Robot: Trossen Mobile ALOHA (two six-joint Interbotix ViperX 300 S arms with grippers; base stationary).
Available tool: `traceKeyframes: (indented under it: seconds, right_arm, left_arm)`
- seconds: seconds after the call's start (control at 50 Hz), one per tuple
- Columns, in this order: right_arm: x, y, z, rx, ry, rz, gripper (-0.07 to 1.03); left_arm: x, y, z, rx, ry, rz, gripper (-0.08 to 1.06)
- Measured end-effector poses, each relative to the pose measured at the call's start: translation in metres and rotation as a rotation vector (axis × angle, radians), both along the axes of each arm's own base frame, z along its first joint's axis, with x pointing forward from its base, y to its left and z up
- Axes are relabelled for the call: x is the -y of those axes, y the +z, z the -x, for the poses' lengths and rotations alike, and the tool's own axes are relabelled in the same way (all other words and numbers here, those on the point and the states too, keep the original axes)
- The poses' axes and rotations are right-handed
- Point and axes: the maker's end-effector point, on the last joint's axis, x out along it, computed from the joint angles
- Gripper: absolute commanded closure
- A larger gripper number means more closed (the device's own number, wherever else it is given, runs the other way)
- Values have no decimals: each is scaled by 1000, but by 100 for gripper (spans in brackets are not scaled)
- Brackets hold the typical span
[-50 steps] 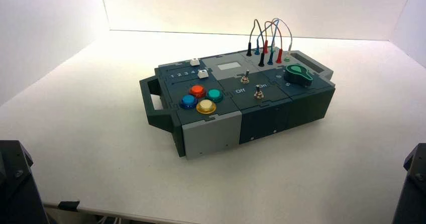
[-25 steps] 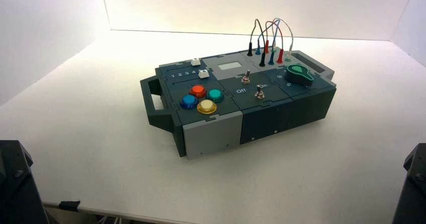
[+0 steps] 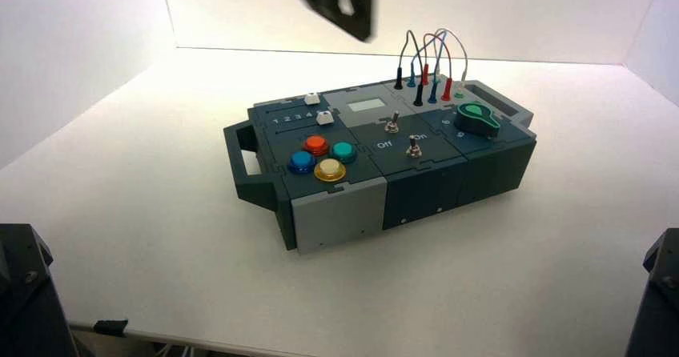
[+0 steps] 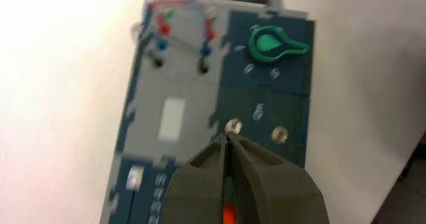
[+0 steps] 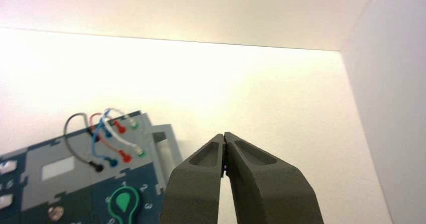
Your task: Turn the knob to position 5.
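High view. Box [image 3: 336, 205] sits mid-table, set at a slant. Knob [image 3: 476, 118], green and teardrop-shaped on a dark round base, is on top near the box's right end, toward its near long edge. A dark arm part [image 3: 344, 1] hangs past the far edge of the box, well apart from the knob; I take it for my left arm.

Left wrist view. My left claw [image 4: 227, 135] is narrow, tips together, nothing between them, above the box and clear of the knob. The pointer's narrow end aims at the box's near long edge, away from the numeral I read as 5 [image 4: 275, 73]. The claw must open before gripping. Best hold, I judge: the two flat-looking flanks of the pointer, tips straddling it and kept off the panel. Handling guess: hard plastic, smooth enough to slip if pinched only at the narrow end; weight hardly matters, since it is mounted. Expect some stiffness, perhaps clicks between digits. Turn about its own centre; a sideways shove could shift the box.

Right wrist view. My right claw [image 5: 224, 135] is idle off the box's right end, also narrow and holding nothing. The knob shows to the left of it, untouched.
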Motion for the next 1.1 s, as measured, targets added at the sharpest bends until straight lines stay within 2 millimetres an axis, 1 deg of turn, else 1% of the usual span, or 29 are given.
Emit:
traceKeyframes:
  seconds: [0.02, 0.04, 0.06, 0.08, 0.1, 0.14, 0.16, 0.24, 0.28, 0.3, 0.32, 0.38, 0.42, 0.44, 0.48, 0.5, 0.52, 0.62, 0.68, 0.82, 0.94, 1.02, 1.1]
  right_arm:
    - [3, 1, 0, 5, -12, 0, 98]
    - [6, 1, 1, 3, -26, 0, 98]
    - [8, 2, 1, 6, -37, 0, 98]
    - [12, 2, 2, 8, -54, 1, 98]
    - [13, 2, 2, 9, -55, 1, 98]
    - [18, 3, 3, 12, -80, 0, 98]
    - [18, 3, 3, 12, -80, 0, 98]
    - [25, 3, 4, 12, -109, 0, 98]
    - [26, 4, 4, 15, -114, 0, 98]
    - [27, 4, 5, 17, -120, 0, 98]
    - [27, 4, 5, 17, -121, 0, 98]
    - [30, 4, 5, 18, -133, 1, 98]
    - [31, 5, 6, 20, -137, 1, 98]
    - [33, 5, 6, 20, -144, 1, 98]
    - [34, 4, 7, 18, -152, 1, 98]
    - [34, 4, 7, 18, -152, 1, 98]
    - [35, 5, 7, 20, -157, 1, 98]
    - [38, 5, 7, 22, -167, 1, 98]
    - [39, 5, 8, 22, -172, 0, 98]
    - [39, 4, 8, 20, -173, 0, 98]
    - [39, 5, 8, 22, -173, 0, 98]
    - [39, 5, 7, 20, -173, 0, 98]
    - [39, 5, 8, 22, -173, 0, 98]
  left_arm:
    - [6, 1, -1, 4, -14, -1, 101]
    - [18, 1, -2, 8, -35, -1, 101]
    - [18, 1, -2, 7, -37, -2, 101]
    - [26, 0, -4, 9, -57, -10, 101]
    - [28, 0, -4, 10, -63, -12, 101]
    - [44, 2, -8, 16, -98, -20, 101]
    - [44, 2, -8, 16, -98, -20, 101]
    - [66, 4, -11, 13, -150, -42, 101]
    - [71, 3, -12, 9, -162, -51, 101]
    - [79, 1, -10, 2, -185, -65, 101]
    - [80, 1, -11, 1, -187, -66, 101]
    - [93, -1, -7, -11, -226, -90, 101]
    - [96, -3, -6, -15, -235, -96, 101]
    - [103, -4, -3, -21, -257, -107, 101]
    - [109, -6, 1, -28, -279, -120, 101]
    - [109, -6, 1, -28, -279, -120, 101]
    - [114, -9, 5, -33, -299, -131, 101]
    - [123, -15, 15, -41, -350, -158, 101]
    - [129, -24, 23, -50, -385, -181, 101]
    - [135, -35, 32, -62, -425, -208, 101]
    - [138, -41, 32, -63, -436, -215, 101]
    - [141, -47, 28, -66, -441, -223, 101]
    - [145, -48, 25, -60, -444, -221, 101]
